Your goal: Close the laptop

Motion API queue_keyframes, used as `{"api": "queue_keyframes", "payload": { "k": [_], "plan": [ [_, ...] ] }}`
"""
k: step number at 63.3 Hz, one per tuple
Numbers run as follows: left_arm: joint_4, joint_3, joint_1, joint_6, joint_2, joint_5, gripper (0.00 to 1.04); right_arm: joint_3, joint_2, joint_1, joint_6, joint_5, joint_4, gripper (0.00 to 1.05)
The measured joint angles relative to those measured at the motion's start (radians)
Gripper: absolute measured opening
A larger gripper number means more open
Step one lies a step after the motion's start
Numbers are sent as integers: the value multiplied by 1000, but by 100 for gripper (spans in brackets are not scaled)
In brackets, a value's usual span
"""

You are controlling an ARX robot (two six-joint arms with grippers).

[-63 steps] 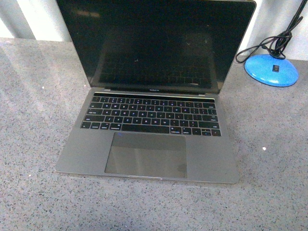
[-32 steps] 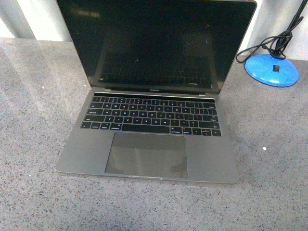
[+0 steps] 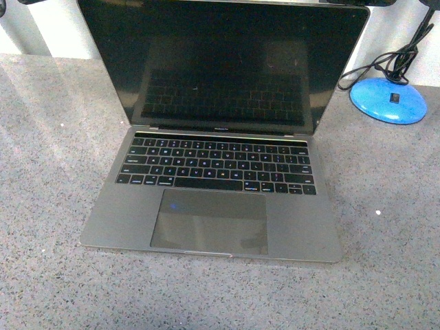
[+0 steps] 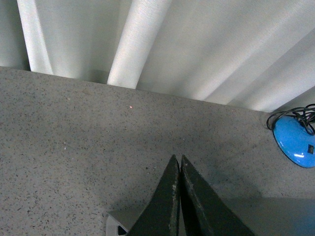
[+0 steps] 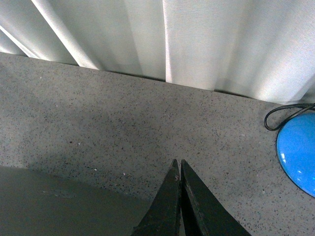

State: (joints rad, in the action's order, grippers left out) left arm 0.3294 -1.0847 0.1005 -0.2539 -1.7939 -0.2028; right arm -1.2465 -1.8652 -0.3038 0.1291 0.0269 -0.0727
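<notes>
Grey speckled stone formed the worktop [image 3: 48,172], with a white pleated curtain [image 4: 197,44] hanging along its far edge. The laptop [image 3: 213,206] stood open about midway between the worktop's left and right edges. Its base lay flat, with the trackpad [image 3: 208,221] toward the near edge and the screen [image 3: 227,62] toward the far edge. The screen was dark and raised well clear of the keys [image 3: 216,165] (their rows showed faintly mirrored in the glass).

The left gripper [image 4: 177,160] was fully closed. Its two black fingers [image 4: 165,201] met tip to tip with nothing between them, poised over the back of the grey lid [image 4: 256,216] close to one upper corner. The right gripper [image 5: 177,164] was closed in the same way and held nothing, sitting over the lid beside its top edge. Contact between either gripper and the lid could not be determined from the wrist views.

A blue lamp base [image 3: 388,100] with a looped black cable [image 3: 385,65] sat near the far edge, to the right of the laptop and apart from it.
</notes>
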Motion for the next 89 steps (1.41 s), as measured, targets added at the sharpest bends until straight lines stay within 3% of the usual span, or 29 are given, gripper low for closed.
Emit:
{"api": "queue_keyframes", "payload": {
  "k": [41,89],
  "plan": [
    [-137,72,24,-82,96,-16,4,87,33,-10,60,27,0,1],
    [-153,143,32,-115,102,-28,4,183,37,-48,181,51,4,1]
  ]
}}
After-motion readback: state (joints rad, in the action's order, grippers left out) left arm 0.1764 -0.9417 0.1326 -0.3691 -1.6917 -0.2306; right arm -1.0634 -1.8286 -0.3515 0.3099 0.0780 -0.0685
